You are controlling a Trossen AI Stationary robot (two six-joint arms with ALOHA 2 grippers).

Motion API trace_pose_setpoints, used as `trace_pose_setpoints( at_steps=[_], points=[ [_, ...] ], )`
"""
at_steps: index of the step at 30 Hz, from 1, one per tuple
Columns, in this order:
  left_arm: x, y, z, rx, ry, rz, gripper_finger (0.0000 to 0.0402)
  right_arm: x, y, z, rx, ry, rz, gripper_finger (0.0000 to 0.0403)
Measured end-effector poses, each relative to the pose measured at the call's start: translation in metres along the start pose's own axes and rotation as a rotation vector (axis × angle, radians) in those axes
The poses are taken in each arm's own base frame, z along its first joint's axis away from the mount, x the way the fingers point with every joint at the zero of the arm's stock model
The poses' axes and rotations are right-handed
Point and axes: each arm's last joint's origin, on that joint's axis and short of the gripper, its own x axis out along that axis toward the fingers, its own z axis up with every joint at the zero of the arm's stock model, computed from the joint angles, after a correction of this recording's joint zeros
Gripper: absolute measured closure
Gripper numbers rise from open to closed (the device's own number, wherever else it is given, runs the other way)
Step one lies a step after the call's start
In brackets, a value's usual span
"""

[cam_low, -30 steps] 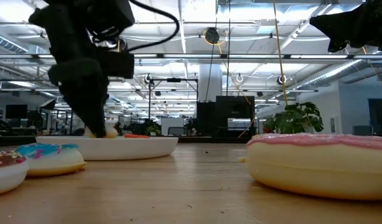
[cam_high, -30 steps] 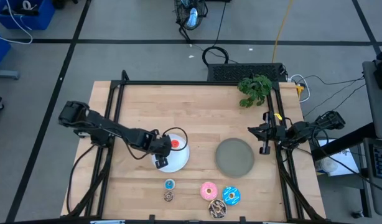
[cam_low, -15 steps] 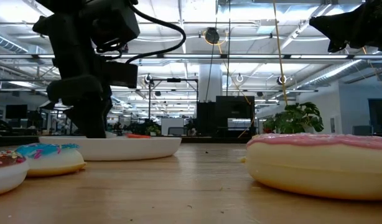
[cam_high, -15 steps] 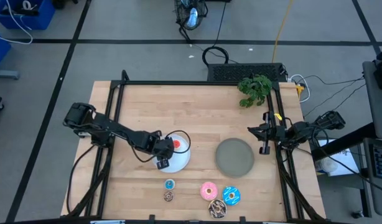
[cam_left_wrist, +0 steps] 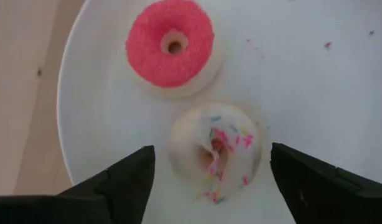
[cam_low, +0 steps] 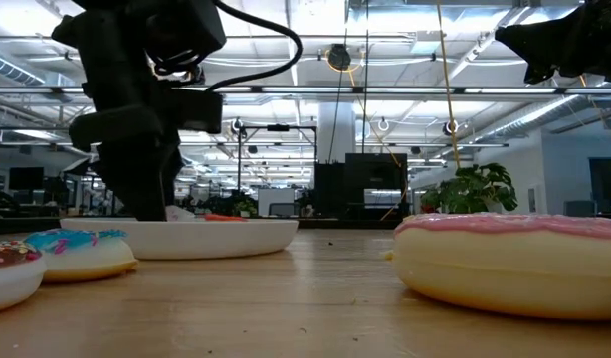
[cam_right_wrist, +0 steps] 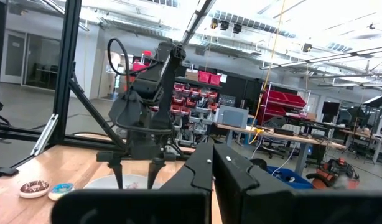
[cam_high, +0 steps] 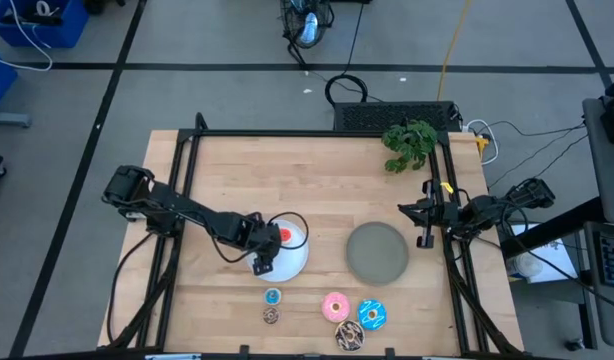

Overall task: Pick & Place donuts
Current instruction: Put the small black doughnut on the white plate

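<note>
Two dark arms reach over a wooden tabletop [cam_high: 317, 170] in a large workshop. Left gripper [cam_left_wrist: 206, 180] hovers spread over a white plate [cam_high: 292, 262] holding pink-white donut [cam_left_wrist: 214, 151] and red donut [cam_left_wrist: 170, 42]; likely light, rigid, best pinched across the ring. Right gripper [cam_right_wrist: 213, 168] waits pressed together at the table's edge.

Two tiny donuts [cam_left_wrist: 171, 48] [cam_left_wrist: 217, 151] lie on the left plate [cam_high: 292, 258]; a second plate [cam_high: 377, 252] sits to its right. Near the front edge lie five donuts [cam_high: 336, 305]. A plant [cam_high: 409, 143] stands far right.
</note>
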Motion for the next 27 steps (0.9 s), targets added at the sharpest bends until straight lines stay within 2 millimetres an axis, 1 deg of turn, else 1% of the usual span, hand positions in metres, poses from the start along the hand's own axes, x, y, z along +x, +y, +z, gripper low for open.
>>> trace_pose_setpoints(
  at_steps=[4, 6, 9, 15, 19, 21, 23, 27],
  points=[
    [-0.001, 0.000, 0.000, 0.016, 0.000, 0.002, 0.0074, 0.000, 0.000, 0.000, 0.000, 0.000, 0.000, 0.0403],
    [-0.005, 0.001, 0.001, 0.032, -0.012, -0.007, 0.0073, 0.000, 0.000, 0.000, 0.000, 0.000, 0.000, 0.0403],
    [-0.016, -0.002, 0.010, 0.054, -0.007, -0.013, 0.0073, 0.000, 0.000, 0.000, 0.000, 0.001, 0.000, 0.0403],
    [-0.067, -0.011, 0.042, 0.088, -0.007, 0.072, 0.0073, 0.000, 0.000, 0.000, -0.001, 0.001, -0.001, 0.0403],
    [-0.100, -0.023, 0.061, 0.096, -0.074, 0.038, 0.0077, 0.000, 0.000, 0.000, -0.004, 0.001, -0.001, 0.0403],
    [-0.110, -0.031, 0.065, 0.133, -0.106, 0.009, 0.0093, 0.000, 0.000, 0.000, -0.004, 0.001, -0.001, 0.0403],
    [-0.118, -0.041, 0.064, 0.186, -0.130, -0.006, 0.0118, 0.000, 0.000, 0.000, -0.005, 0.001, 0.000, 0.0403],
    [-0.125, -0.060, 0.058, 0.236, -0.173, -0.046, 0.0191, 0.000, 0.000, 0.000, -0.005, 0.001, 0.000, 0.0403]
  ],
)
